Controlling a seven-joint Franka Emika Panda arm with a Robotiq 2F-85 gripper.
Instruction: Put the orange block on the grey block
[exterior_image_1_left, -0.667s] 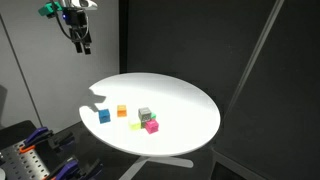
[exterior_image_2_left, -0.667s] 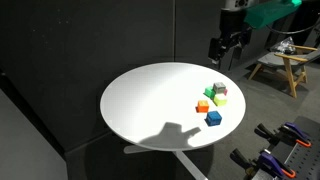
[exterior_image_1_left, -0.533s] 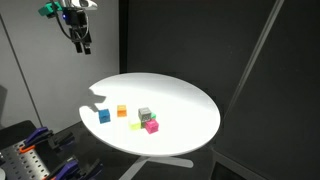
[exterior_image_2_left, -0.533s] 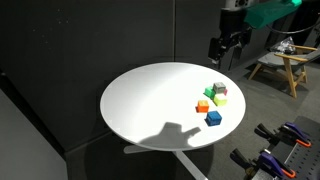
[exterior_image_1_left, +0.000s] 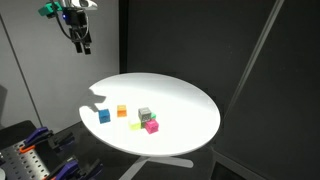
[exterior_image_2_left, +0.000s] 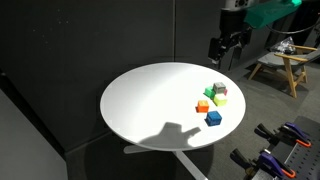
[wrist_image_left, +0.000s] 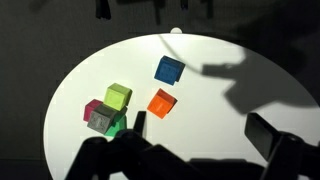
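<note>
The orange block (exterior_image_1_left: 122, 112) (exterior_image_2_left: 204, 106) (wrist_image_left: 161, 102) lies alone on the round white table (exterior_image_1_left: 180, 100), a short gap from a cluster of cubes. The grey block (exterior_image_1_left: 145, 115) (wrist_image_left: 100, 121) sits in that cluster, touching a pink cube (exterior_image_1_left: 152, 126) (wrist_image_left: 92, 107) and close to a yellow-green cube (exterior_image_1_left: 136, 126) (wrist_image_left: 118, 96). My gripper (exterior_image_1_left: 82, 42) (exterior_image_2_left: 222, 52) (wrist_image_left: 205, 135) hangs high above the table's edge, well away from the blocks. Its fingers are spread wide and hold nothing.
A blue cube (exterior_image_1_left: 103, 115) (exterior_image_2_left: 213, 118) (wrist_image_left: 169, 69) lies next to the orange block, on the side away from the cluster. Tools lie on a surface below the table (exterior_image_1_left: 35, 150). A wooden chair (exterior_image_2_left: 285, 65) is behind the arm. Dark and grey panels stand on some sides of the table.
</note>
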